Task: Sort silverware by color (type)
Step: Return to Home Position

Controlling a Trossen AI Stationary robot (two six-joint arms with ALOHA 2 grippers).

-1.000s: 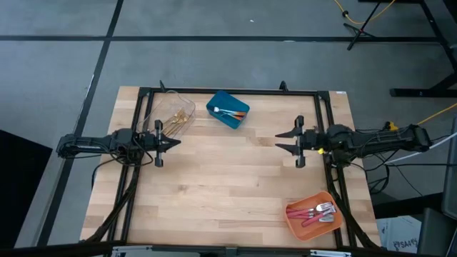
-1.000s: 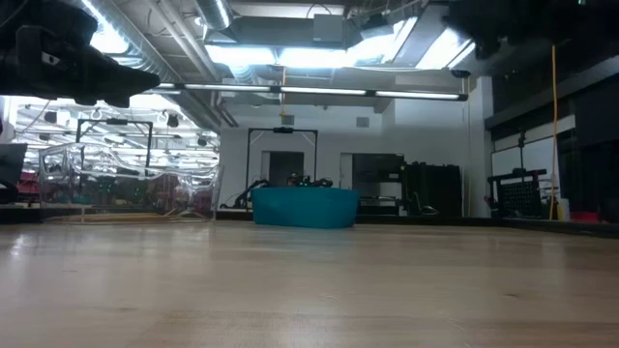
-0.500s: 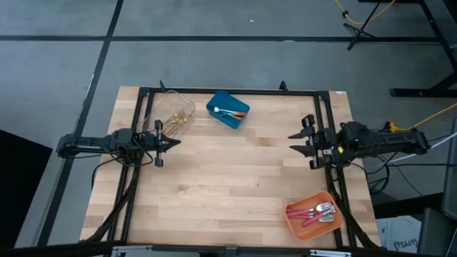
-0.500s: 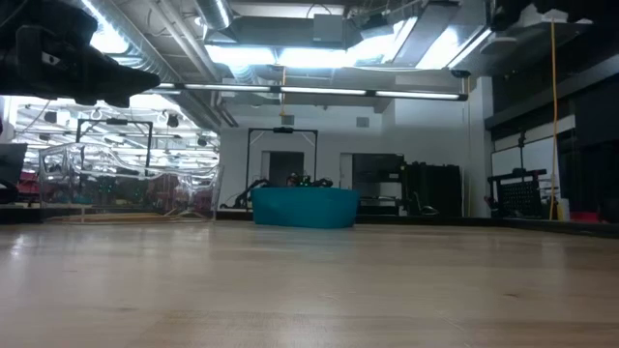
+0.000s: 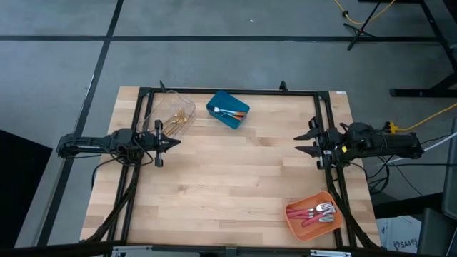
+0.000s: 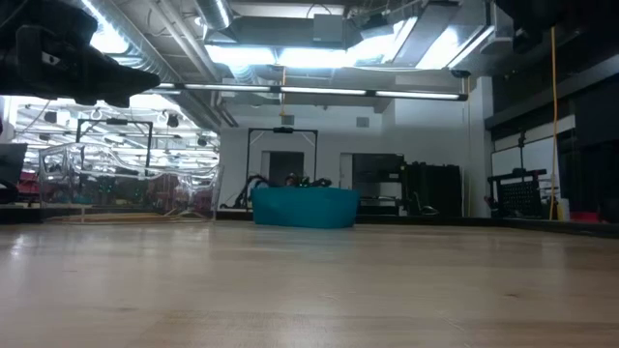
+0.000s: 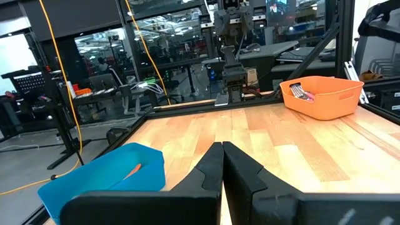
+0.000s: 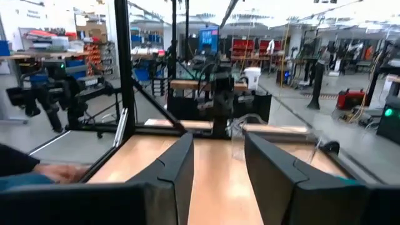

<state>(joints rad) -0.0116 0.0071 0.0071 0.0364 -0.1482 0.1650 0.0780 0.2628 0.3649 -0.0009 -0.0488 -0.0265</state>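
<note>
Blue bin [image 5: 220, 100] holds orange-handled forks [image 5: 230, 112]. Clear bin [image 5: 166, 106], just left of the blue bin, holds gold forks [image 5: 182, 116]. Orange bin [image 5: 294, 223], well apart from the blue bin on its near right, holds pink-handled forks [image 5: 315, 213]. Left gripper [image 5: 175, 142] hangs near-left of the blue bin, fingers pressed together, holding nothing. Right gripper [image 5: 298, 143] hangs near-right of the blue bin, fingers spread, nothing between them.

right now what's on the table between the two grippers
Nothing: the high view shows only bare table between the left gripper and the right gripper.
</note>
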